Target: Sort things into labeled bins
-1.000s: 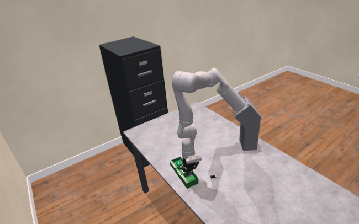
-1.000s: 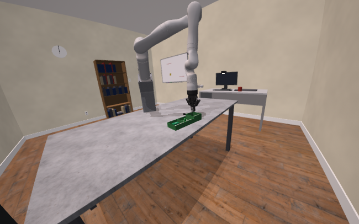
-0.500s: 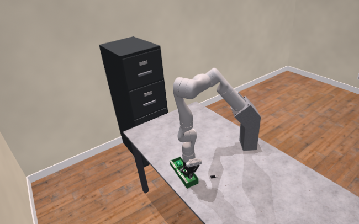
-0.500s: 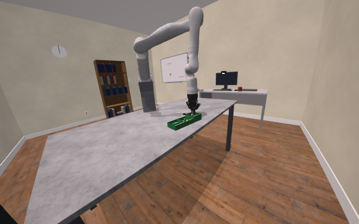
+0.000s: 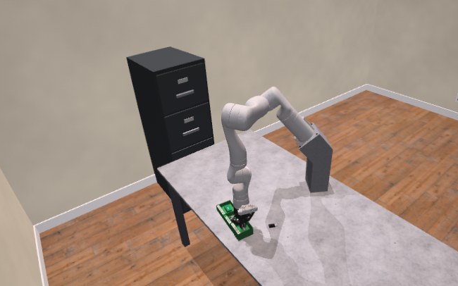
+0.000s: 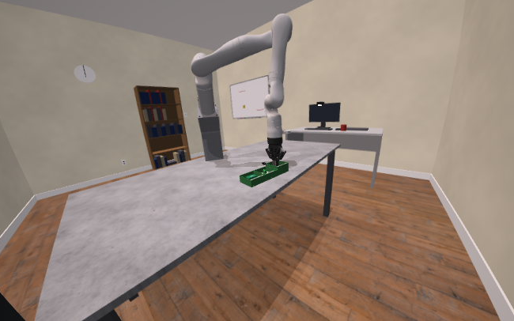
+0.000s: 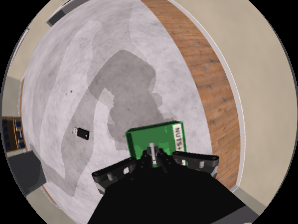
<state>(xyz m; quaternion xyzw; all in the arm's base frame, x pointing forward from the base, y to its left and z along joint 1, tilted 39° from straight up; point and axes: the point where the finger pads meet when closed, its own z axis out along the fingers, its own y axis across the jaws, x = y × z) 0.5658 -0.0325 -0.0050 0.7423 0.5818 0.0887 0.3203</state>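
A row of green bins point(image 5: 233, 224) with white labels stands at the table's edge; it also shows in the exterior view point(image 6: 264, 173) and in the wrist view point(image 7: 156, 139). My gripper point(image 5: 241, 222) points straight down, low over the row, and is shut on a small thin grey part point(image 7: 153, 153) that shows between the fingertips. I cannot tell which bin lies under it. The far bin holds a small pale thing point(image 5: 227, 207). A small black part point(image 5: 272, 225) lies on the table beside the bins, apart from them, and shows in the wrist view point(image 7: 83, 133).
The bins sit close to the table's long edge, with the wooden floor beyond. The arm's grey base point(image 5: 318, 161) stands at the far side of the table. A black filing cabinet point(image 5: 172, 106) stands behind the table's corner.
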